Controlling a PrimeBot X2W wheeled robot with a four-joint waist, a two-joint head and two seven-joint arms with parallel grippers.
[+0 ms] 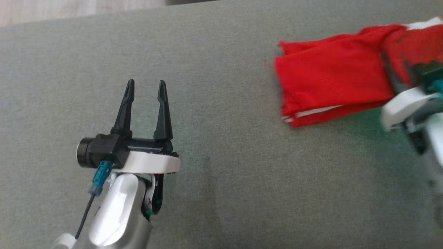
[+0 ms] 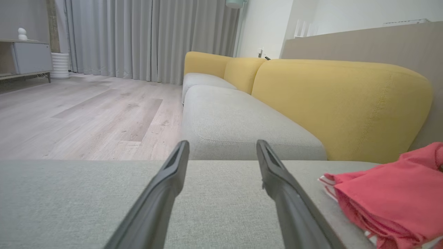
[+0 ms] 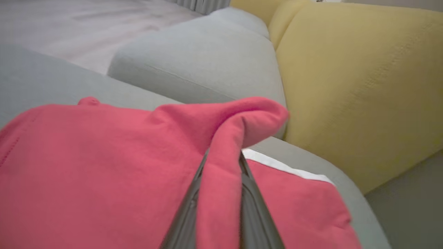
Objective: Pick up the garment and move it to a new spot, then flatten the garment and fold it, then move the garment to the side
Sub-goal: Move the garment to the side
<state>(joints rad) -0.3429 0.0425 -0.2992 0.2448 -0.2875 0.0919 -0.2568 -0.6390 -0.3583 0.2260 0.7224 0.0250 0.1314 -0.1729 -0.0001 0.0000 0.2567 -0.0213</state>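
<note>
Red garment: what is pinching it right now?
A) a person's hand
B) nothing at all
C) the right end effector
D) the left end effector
C: in the right wrist view, the right end effector has its two dark fingers closed on a raised fold of the red garment, while the left end effector stands open over the grey cushion.

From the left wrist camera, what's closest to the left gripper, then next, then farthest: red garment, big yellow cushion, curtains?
1. red garment: low on the right, beside the left gripper.
2. big yellow cushion: behind the garment, on the right.
3. curtains: far back, upper left.
</note>
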